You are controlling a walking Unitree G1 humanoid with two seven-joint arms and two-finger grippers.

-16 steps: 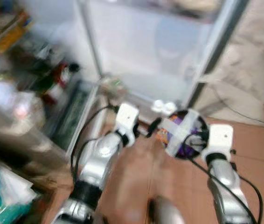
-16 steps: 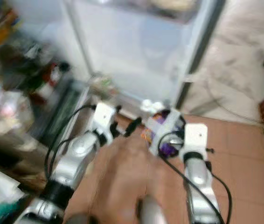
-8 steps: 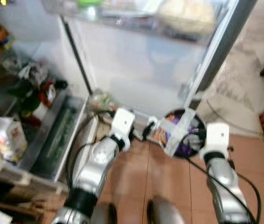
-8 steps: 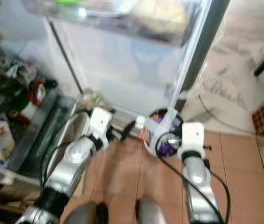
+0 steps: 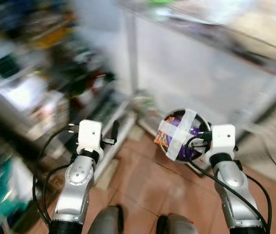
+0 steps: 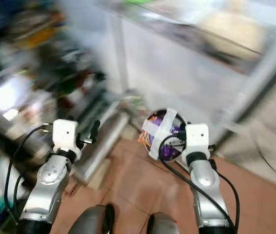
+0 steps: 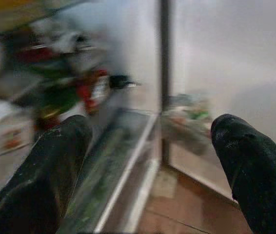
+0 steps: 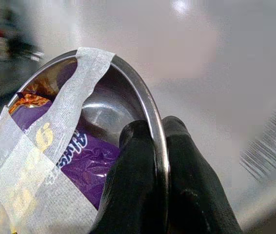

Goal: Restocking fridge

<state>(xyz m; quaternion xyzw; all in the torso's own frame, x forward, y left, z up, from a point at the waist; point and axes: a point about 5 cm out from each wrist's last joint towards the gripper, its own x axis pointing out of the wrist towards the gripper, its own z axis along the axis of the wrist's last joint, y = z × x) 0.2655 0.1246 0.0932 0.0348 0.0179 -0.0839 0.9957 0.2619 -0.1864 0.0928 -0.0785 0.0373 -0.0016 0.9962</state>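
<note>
Right gripper (image 8: 155,146) pinched tight on the rim of a round shiny steel bowl (image 8: 128,92) — one black finger (image 8: 133,161) inside the wall, the other outside. Bowl holds purple and orange foil snack packets (image 8: 79,161), strapped in by two crossed strips of whitish tape (image 8: 74,97). From the head camera the bowl (image 5: 183,134) is tilted, mouth facing the camera, held out ahead of the right silver arm (image 5: 233,187), which reaches forward with black cables looping along it.

Left gripper (image 7: 150,161) spread wide, nothing between its two black fingers (image 7: 45,175); left silver arm (image 5: 77,183) is raised forward too, level with the right, well apart from the bowl.

Ahead: open fridge, very blurred. White fridge door panel (image 5: 196,68) behind the bowl, a grey upright edge (image 7: 165,73) between body and door. Shelf inside the fridge body ahead of the left gripper carries blurred bottles, one red and white with a dark cap (image 7: 99,85) — rest too smeared to tell. Brown tiled floor (image 5: 147,185) lies open between and under the arms. Bowl hangs above the floor just in front of the fridge's bottom edge.
</note>
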